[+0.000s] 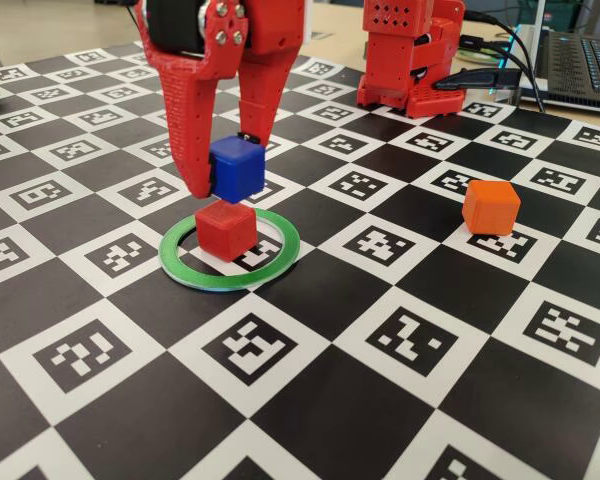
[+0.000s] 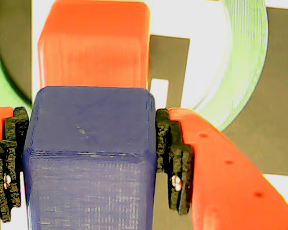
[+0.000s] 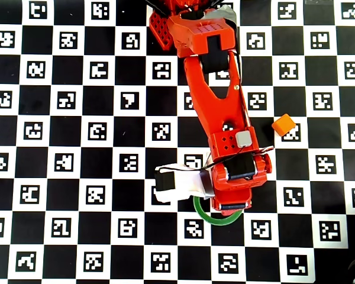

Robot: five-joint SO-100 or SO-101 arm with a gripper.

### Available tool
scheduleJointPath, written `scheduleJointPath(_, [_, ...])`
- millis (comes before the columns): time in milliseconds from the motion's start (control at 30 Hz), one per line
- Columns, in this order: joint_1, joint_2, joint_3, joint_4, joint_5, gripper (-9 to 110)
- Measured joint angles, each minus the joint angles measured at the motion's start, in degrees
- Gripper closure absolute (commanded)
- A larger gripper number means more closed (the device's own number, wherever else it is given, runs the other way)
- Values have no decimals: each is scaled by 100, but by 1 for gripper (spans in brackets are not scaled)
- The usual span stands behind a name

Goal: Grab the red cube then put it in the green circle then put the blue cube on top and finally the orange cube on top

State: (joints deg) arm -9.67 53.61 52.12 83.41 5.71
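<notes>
Fixed view: your red claw [image 1: 232, 168] is closed narrowly on the blue cube [image 1: 237, 167], its two fingers pressing opposite sides. The blue cube hangs just above the red cube [image 1: 225, 229], slightly offset; you cannot tell whether they touch. The red cube sits inside the green circle [image 1: 276, 265] on the checkered tabletop [image 1: 380, 400]. The orange cube [image 1: 490, 207] rests well apart to the right. In the wrist view, black pads [image 2: 173, 158] grip the blue cube [image 2: 89, 158] on both sides.
</notes>
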Motion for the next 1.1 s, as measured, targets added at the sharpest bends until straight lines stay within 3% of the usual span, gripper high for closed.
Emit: scheduleJointPath(1100, [26,-26,422,-396,44,92])
